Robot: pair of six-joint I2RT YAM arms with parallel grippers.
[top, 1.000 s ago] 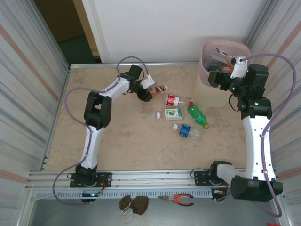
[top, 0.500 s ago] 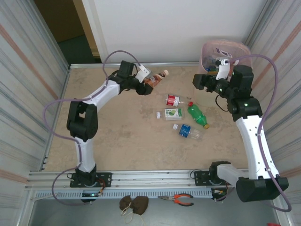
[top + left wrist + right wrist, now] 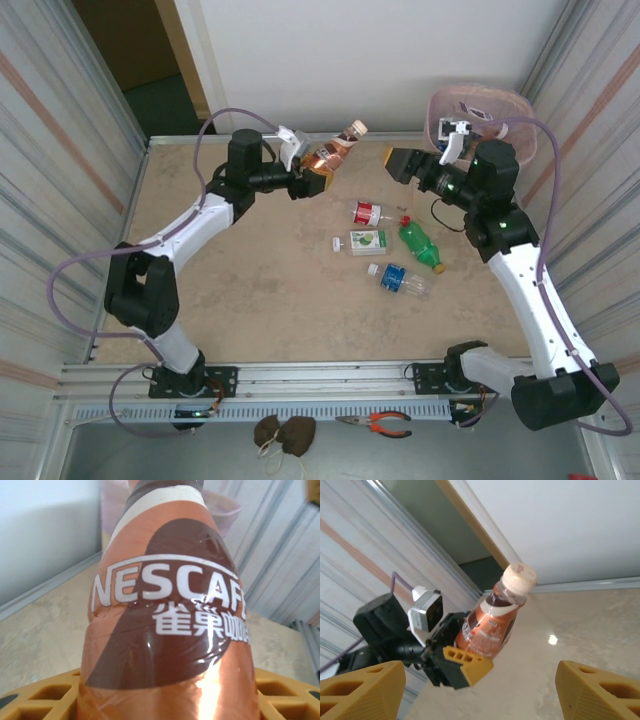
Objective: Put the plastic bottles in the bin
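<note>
Left gripper (image 3: 316, 175) grips brown bottle (image 3: 336, 150) off the table (image 3: 250, 285), cap aimed at right gripper (image 3: 398, 163) near bin (image 3: 522, 108). Lying mid-table: red-label bottle (image 3: 368, 212), green-label bottle (image 3: 365, 241), green bottle (image 3: 420, 245), blue-label bottle (image 3: 400, 280).

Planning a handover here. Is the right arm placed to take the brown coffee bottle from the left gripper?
Probably yes: the right gripper is open and faces the coffee bottle, and only open air lies between them.

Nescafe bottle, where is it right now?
In the top view the Nescafe bottle is held in the left fingers near the table's far edge, about mid-width, with its cap tilted right, toward the bin.
</note>
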